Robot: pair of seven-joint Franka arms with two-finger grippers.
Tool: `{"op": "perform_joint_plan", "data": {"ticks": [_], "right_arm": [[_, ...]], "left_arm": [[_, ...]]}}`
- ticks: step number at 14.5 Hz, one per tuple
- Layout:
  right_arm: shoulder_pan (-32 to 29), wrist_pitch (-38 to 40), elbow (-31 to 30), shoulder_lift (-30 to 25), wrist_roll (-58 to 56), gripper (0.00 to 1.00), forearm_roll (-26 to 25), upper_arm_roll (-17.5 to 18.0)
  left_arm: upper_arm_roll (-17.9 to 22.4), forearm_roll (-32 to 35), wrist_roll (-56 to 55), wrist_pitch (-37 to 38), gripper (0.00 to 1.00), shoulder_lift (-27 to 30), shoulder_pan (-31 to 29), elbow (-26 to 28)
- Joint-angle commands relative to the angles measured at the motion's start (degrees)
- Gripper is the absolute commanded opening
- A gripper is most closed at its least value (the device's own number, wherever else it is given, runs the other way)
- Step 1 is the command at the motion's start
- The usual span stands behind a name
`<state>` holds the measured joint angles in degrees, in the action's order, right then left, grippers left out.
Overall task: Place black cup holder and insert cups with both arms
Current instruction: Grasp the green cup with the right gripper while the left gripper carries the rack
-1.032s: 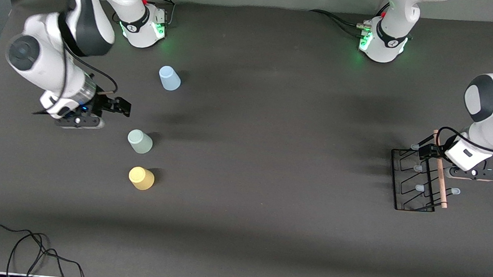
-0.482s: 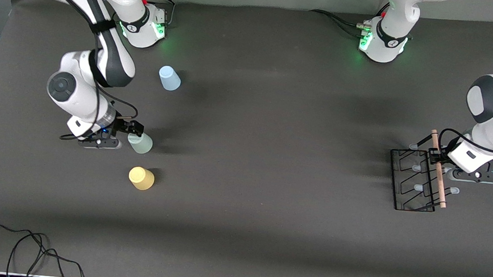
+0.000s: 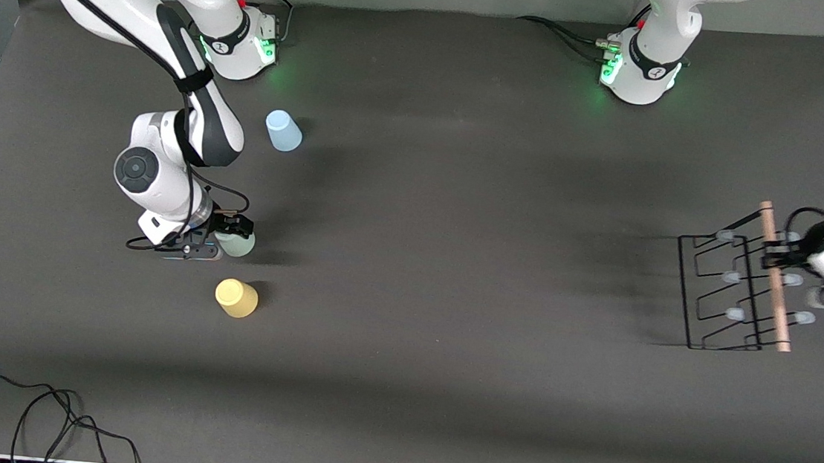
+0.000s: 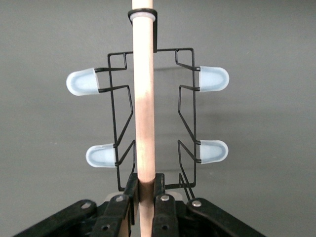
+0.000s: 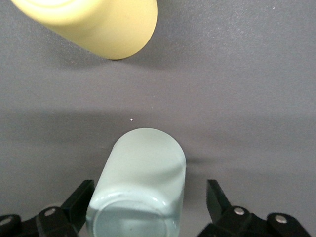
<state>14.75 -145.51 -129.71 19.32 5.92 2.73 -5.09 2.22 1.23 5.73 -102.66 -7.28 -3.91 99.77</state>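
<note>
The yellow cup [image 3: 235, 298] stands nearest the camera. At its 12 o'clock, the mint cup [image 3: 235, 244] sits between the right gripper's [image 3: 232, 229] spread fingers. The left gripper [image 3: 778, 252] pinches the rack's [image 3: 719, 296] wooden handle [image 3: 774, 277], toward the left arm's end. The blue cup [image 3: 283, 131] stands farthest.

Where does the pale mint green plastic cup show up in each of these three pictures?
Front view: the pale mint green plastic cup stands on the table, between the right gripper's open fingers, farther from the camera than the yellow plastic cup.
Right wrist view: the mint cup fills the foreground between the gripper fingers.
Left wrist view: not in it.
Shared landmark: the yellow cup beside it.
</note>
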Motion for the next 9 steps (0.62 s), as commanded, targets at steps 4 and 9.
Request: {"op": "perform_joint_plan", "data": {"ticks": [4,9], "right_arm": [[1.95,0.22,0.07,-1.21,1.10,0.00,0.79,-0.44],[1.69,23.46,8.48,-11.56,1.19,0.00,0.96,-1.06]], "left_arm": [[-4.93,-3.78,-14.48,5.72,0.00,-0.37,8.11,-6.52],[-9.42,-3.26,-40.05,5.10,0.00,-9.66,23.04,-15.89]]}}
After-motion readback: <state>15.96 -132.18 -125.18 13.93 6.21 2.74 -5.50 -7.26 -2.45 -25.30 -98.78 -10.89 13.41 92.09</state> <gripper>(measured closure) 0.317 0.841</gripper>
